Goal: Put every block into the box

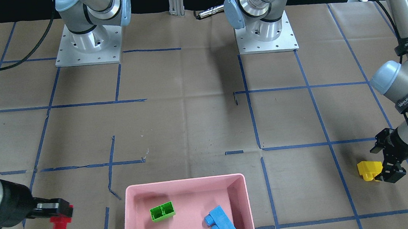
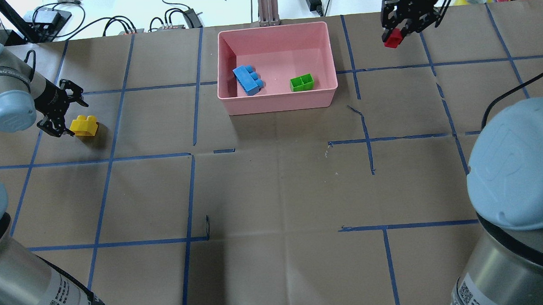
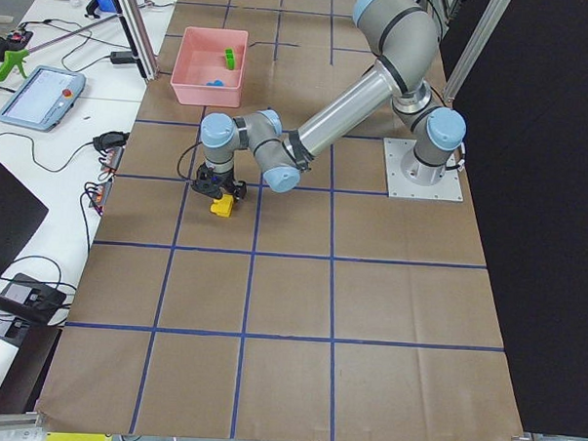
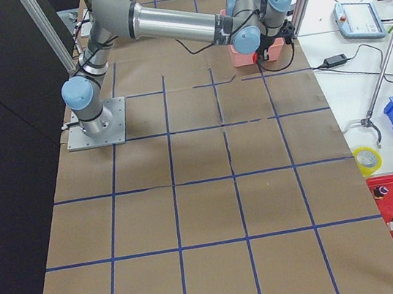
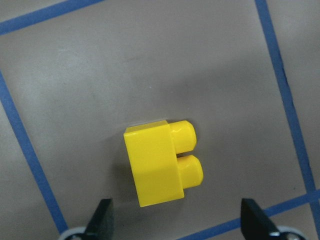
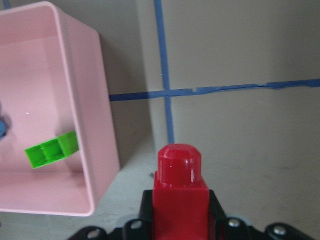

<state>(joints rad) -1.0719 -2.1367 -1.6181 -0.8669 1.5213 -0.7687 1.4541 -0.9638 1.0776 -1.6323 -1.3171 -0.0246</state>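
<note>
The pink box [image 2: 279, 102] stands at the far middle of the table; it is also seen in the front view [image 1: 184, 181] and the right wrist view [image 6: 107, 130]. In it lie the green brick [image 2: 301, 83] [image 1: 162, 211] [image 6: 52, 149] and the blue brick [image 2: 247, 79] [image 1: 221, 225]. My right gripper [image 2: 396, 30] [image 1: 63, 212] is shut on the red brick [image 2: 392, 38] [image 1: 60, 222] [image 6: 179, 172], held just right of the box. My left gripper [image 2: 67, 115] [image 1: 384, 162] [image 5: 177, 222] is open, with the yellow brick [image 2: 84, 126] [image 1: 369, 169] [image 5: 160, 162] lying on its side just ahead of its fingers.
Blue tape lines grid the brown table cover. The two arm bases [image 1: 88, 47] [image 1: 265, 33] stand at the robot's side. Cables and gear lie past the far edge [image 2: 113, 22]. My right arm's elbow [image 2: 515, 162] looms over the table's right side.
</note>
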